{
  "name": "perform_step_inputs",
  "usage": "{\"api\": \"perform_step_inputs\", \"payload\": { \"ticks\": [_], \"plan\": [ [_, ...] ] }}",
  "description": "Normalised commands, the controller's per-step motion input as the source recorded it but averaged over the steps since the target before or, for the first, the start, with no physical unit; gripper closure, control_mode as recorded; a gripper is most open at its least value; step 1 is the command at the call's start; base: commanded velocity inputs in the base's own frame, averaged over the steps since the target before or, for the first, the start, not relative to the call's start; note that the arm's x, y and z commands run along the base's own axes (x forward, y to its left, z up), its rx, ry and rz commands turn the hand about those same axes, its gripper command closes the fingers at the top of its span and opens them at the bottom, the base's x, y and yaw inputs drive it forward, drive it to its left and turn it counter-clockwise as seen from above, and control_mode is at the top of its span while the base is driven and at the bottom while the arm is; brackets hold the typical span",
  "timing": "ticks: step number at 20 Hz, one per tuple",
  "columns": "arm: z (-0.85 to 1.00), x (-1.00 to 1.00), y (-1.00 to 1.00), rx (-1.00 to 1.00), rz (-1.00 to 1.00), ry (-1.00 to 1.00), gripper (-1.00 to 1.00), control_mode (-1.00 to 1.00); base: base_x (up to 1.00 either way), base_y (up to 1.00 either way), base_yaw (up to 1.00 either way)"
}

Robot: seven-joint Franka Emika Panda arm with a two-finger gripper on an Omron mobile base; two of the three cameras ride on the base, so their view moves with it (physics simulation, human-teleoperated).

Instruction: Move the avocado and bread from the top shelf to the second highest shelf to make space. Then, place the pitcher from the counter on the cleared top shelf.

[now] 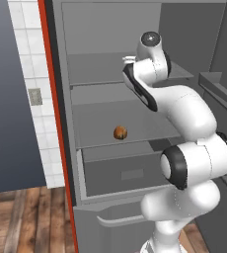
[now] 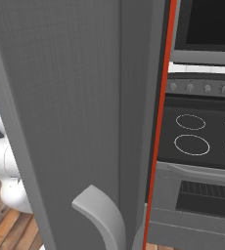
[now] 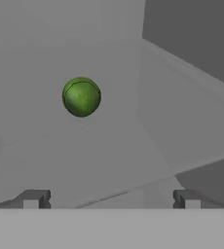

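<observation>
The arm is reaching deep into the open fridge, and in the hand view the avocado (image 3: 81, 97) sits dead ahead of the tool (image 3: 111, 198), a touch left of centre and well apart from the tips. Fingers (image 3: 35, 198) spread wide, nothing between them. It's a round ball, so there's no long axis to line up on. The avocado rests on the top shelf (image 3: 84, 160). Over in the left base view the bread (image 1: 120, 132) lies on the second highest shelf (image 1: 150, 126). My read: push straight forward, nudging left.
</observation>
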Motion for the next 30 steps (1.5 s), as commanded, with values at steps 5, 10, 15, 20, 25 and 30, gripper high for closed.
{"api": "perform_step_inputs", "payload": {
  "ticks": [5, 10, 15, 20, 25, 30],
  "plan": [
    [-0.01, 0.39, -0.01, 0.02, 0.00, 0.00, -1.00, -1.00, 0.00, 0.00, 0.00],
    [0.00, 0.44, -0.04, 0.00, 0.00, 0.03, -1.00, -1.00, 0.00, 0.00, 0.00],
    [0.00, 0.39, -0.09, 0.00, 0.00, 0.04, -1.00, -1.00, 0.00, 0.00, 0.00],
    [0.00, 0.38, 0.00, 0.00, 0.00, 0.04, -1.00, -1.00, 0.00, 0.00, 0.00],
    [-0.03, 0.33, 0.00, 0.00, 0.00, 0.01, -1.00, -1.00, 0.00, 0.00, 0.00],
    [-0.09, 0.32, 0.00, 0.00, 0.00, 0.00, -1.00, -1.00, 0.00, 0.00, 0.00]
  ]
}}
